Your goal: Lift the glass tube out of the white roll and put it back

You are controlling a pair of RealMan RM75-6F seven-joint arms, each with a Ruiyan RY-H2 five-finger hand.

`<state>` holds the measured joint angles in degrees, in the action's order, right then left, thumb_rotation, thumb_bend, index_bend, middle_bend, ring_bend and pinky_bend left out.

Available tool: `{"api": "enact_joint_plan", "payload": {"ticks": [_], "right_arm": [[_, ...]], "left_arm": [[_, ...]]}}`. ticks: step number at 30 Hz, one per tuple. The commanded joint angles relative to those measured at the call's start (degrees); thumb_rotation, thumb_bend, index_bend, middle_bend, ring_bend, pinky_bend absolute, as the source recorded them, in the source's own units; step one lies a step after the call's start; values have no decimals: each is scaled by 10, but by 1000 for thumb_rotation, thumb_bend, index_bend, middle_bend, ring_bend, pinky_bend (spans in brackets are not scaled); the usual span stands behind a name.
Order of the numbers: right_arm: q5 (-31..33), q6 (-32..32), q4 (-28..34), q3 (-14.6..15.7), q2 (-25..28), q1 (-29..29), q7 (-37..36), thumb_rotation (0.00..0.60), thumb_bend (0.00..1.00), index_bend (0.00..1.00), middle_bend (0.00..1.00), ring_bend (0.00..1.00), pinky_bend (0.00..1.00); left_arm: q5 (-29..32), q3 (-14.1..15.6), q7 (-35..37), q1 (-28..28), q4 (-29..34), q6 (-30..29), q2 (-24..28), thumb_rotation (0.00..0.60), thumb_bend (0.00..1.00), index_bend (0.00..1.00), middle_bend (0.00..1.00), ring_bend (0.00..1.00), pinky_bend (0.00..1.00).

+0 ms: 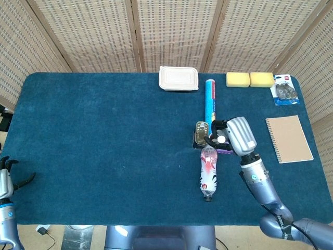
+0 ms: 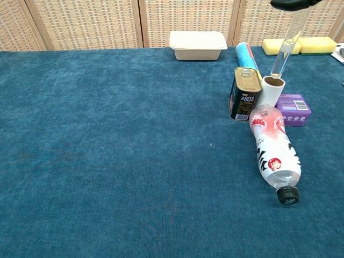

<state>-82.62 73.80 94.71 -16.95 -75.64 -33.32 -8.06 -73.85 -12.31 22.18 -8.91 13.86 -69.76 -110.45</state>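
A blue-carpeted surface stands before woven folding screens that close off the back of the room. Along its far edge sit a cream lidded container, 2 yellow sponges and, at the far right corner, a blister pack; a brown spiral notebook lies near the right edge.

Right of centre, a blue tube lies pointing toward the far edge, and a tin can stands just beside the white roll, with a purple box on the roll's other side. A plastic bottle lies on its side, cap toward the near edge, its base touching the roll.

The right hand pinches the top of the glass tube between its dark fingers. The tube is tilted, its lower tip at the roll's open mouth; whether it has entered cannot be told.

The head view shows the right hand over the roll, hiding it, and the left hand at the near left corner, fingers spread and holding nothing. The chest view leaves out that hand, the notebook and most of the right hand, but alone shows the tube's length, the roll's cardboard core and the can's label.
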Motion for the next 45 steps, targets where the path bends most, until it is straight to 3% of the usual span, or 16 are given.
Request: {"api": "enact_joint_plan", "payload": {"ticks": [1, 9, 11, 16, 18, 21, 24, 26, 29, 33, 37, 42, 45], "right_arm": [[13, -5, 18, -10, 34, 6, 2, 600, 315, 794, 987, 1000, 961], [124, -21, -37, -66, 51, -4, 41, 600, 326, 794, 989, 1000, 962], [107, -22, -23, -51, 59, 5, 32, 600, 328, 794, 989, 1000, 962], [-10, 6, 32, 6, 113, 44, -23, 600, 330, 794, 989, 1000, 962], [4, 17, 13, -10, 113, 43, -16, 600, 330, 794, 989, 1000, 962], [87, 10, -43, -54, 97, 28, 13, 600, 330, 794, 989, 1000, 962], [144, 1, -75, -74, 81, 20, 37, 600, 331, 794, 989, 1000, 962], [106, 11, -36, -51, 89, 39, 4, 600, 331, 794, 989, 1000, 962], [-2, 30, 11, 8, 113, 66, -43, 600, 331, 794, 989, 1000, 961], [46, 11, -44, -19, 104, 52, -54, 600, 332, 797, 989, 1000, 961], [133, -3, -90, -53, 80, 36, 4, 600, 333, 797, 992, 1000, 962], [2, 41, -18, 13, 98, 64, -19, 600, 333, 798, 992, 1000, 961], [52, 33, -29, -22, 99, 53, -19, 600, 333, 802, 993, 1000, 962]], "left_arm": [[0, 0, 0, 0, 0, 0, 0, 321, 30, 317, 175, 79, 195], [-2, 2, 1, -1, 0, -1, 0, 324, 29, 316, 176, 79, 195], [-2, 1, 1, -2, 0, 0, 0, 326, 29, 317, 176, 79, 196], [-2, 1, 0, -2, 1, -2, 0, 322, 29, 316, 176, 79, 196], [-2, 1, 0, -1, 1, -4, -1, 327, 30, 316, 175, 79, 196], [-3, 2, 1, 0, 1, -6, -1, 326, 29, 317, 175, 79, 196], [-3, 2, 1, -2, 1, -3, 0, 325, 29, 317, 175, 79, 197], [-2, 2, 1, -3, 0, 0, 0, 325, 30, 317, 175, 79, 197], [-2, 1, 1, -3, 0, 0, 0, 326, 29, 317, 175, 79, 197], [-1, 0, 2, -2, 1, -4, -1, 324, 29, 317, 176, 79, 198], [-2, 1, 7, -1, 2, -8, -1, 327, 29, 316, 176, 79, 198], [-3, 1, 10, -5, 1, -2, 0, 335, 29, 317, 176, 79, 198], [-4, 2, 15, -4, 2, -5, 1, 339, 29, 317, 176, 79, 198]]}}
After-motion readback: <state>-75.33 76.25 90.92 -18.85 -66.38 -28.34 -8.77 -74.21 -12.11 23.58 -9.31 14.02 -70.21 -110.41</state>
